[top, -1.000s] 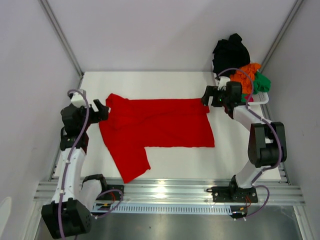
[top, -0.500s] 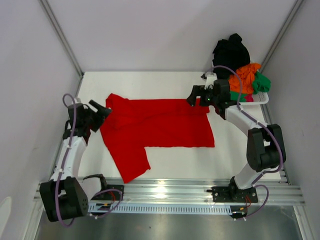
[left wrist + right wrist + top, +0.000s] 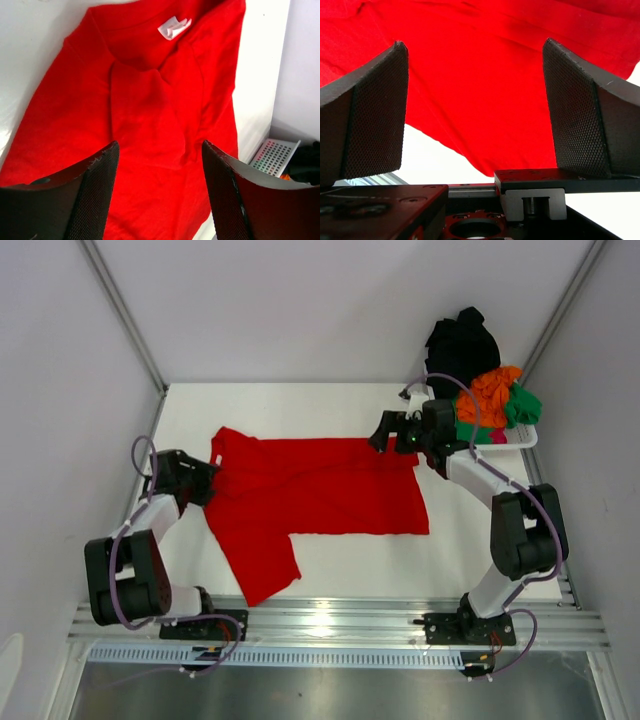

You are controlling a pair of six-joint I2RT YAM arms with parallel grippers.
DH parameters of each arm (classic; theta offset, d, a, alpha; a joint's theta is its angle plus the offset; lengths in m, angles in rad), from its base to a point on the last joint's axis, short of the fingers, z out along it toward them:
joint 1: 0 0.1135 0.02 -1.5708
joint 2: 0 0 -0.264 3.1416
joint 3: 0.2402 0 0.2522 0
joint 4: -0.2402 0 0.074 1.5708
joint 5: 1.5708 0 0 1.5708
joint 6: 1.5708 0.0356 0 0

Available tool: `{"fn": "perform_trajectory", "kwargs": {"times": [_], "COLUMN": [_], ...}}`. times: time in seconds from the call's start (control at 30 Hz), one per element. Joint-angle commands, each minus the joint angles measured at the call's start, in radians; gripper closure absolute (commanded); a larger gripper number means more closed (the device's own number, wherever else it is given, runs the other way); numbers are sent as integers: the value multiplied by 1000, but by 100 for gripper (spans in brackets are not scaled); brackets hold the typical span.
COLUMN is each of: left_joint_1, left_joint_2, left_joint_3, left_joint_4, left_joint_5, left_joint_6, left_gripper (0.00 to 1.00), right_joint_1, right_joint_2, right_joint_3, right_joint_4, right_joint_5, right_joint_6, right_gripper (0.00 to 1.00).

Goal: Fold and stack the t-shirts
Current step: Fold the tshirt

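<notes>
The table (image 3: pixel 340 575) carries the red shirt (image 3: pixel 320 485) spread flat across its middle, one flap trailing toward the near left; I judge its folding barely begun, if at all. The black (image 3: pixel 462 345), orange (image 3: pixel 490 390) and green (image 3: pixel 524 405) shirts lie heaped at the basket (image 3: pixel 527 441), far right, so all stacking remains. The left hand (image 3: pixel 207 480) is open over the shirt's left edge, the right hand (image 3: pixel 380 435) wide open over its far right corner, neither gripping cloth.
</notes>
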Motion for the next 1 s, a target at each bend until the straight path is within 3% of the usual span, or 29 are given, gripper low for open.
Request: {"fn": "perform_trajectory", "kwargs": {"times": [0.0, 0.3, 0.73, 0.83, 0.97], "left_joint_1": [13, 13, 9, 10, 2], "left_joint_2": [26, 119, 161, 158, 181], "left_joint_3": [11, -2, 20, -5, -12], "left_joint_4": [75, 144, 104, 130, 187], "left_joint_5": [-14, -5, -4, 1, 21], "left_joint_6": [-42, -45, 15, 23, 11], "left_gripper": [30, 36, 36, 42, 43], "right_joint_1": [5, 4, 5, 7, 7], "right_joint_2": [8, 29, 40, 43, 52], "right_joint_3": [51, 90, 117, 117, 125], "right_joint_4": [25, -1, -37, -38, -40], "right_joint_5": [2, 2, 15, 18, 14], "right_joint_6": [6, -1, -6, -4, -4], "right_gripper": [1, 1, 1, 1, 1]}}
